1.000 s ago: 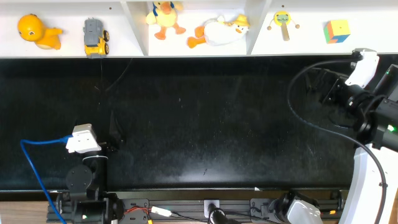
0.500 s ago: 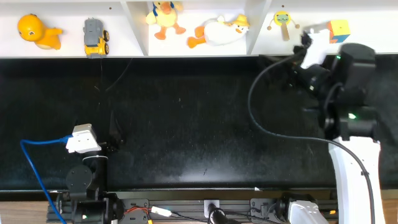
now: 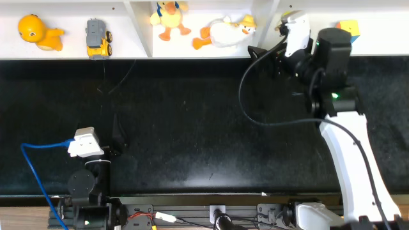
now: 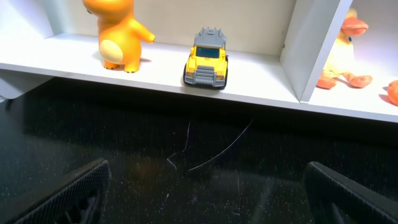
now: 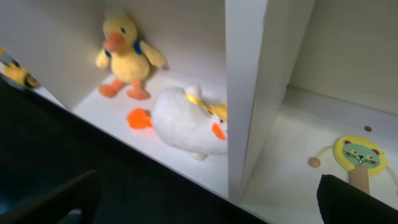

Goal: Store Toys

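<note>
On the white shelf (image 3: 192,51) along the table's far edge stand an orange duck figure (image 3: 39,32), a yellow toy truck (image 3: 98,38), a yellow plush duck (image 3: 169,18) and a white plush duck (image 3: 223,32). My right gripper (image 3: 265,59) is raised in front of the shelf divider (image 5: 261,93), open and holding nothing. Its wrist view looks onto the yellow plush duck (image 5: 127,53), the white plush duck (image 5: 186,124) and a cat-face rattle (image 5: 356,158). My left gripper (image 3: 117,137) rests open low over the near left of the table, facing the truck (image 4: 207,59).
A coloured cube (image 3: 350,25) sits in the right shelf compartment, partly behind the right arm. The black tabletop (image 3: 192,128) spreads between the arms. A blue cable (image 3: 38,166) loops beside the left arm's base.
The right arm has swung from the table's right side up and leftward to the shelf, its gripper now before the divider. The left arm has not moved.
</note>
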You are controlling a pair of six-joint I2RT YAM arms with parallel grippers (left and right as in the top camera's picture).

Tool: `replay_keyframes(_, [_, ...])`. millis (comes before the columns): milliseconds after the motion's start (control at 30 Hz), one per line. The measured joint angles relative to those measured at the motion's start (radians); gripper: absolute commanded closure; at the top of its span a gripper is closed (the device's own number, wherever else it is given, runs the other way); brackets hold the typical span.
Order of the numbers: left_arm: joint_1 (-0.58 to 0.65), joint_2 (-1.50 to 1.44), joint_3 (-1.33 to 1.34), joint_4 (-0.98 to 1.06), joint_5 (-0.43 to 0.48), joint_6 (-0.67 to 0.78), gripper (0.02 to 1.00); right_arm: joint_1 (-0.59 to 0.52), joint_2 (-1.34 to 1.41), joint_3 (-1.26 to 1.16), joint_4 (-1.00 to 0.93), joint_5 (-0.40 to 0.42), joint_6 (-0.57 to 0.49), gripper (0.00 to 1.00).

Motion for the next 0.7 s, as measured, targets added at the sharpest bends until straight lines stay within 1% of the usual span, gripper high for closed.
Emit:
replay_keyframes(167, [0.0,0.0,0.0,0.0,0.0,0.0,0.02,0.0,0.063,0.0,-0.003,0.041,-0.061,0.005])
replay_keyframes(333, [0.0,0.0,0.0,0.0,0.0,0.0,0.02,0.0,0.051,-0.005,-0.005,0.138,-0.097,0.007])
replay_keyframes(400, [0.0,0.0,0.0,0.0,0.0,0.0,0.02,0.0,0.011,-0.042,0.011,0.182,-0.112,0.005])
replay_keyframes(500, [0.0,0.0,0.0,0.0,0.0,0.0,0.02,-0.01,-0.096,-0.155,0.085,0.218,-0.125,0.007])
replay_keyframes(700, [0.0,0.0,0.0,0.0,0.0,0.0,0.02,-0.08,-0.372,-0.476,0.33,0.225,-0.135,0.007])
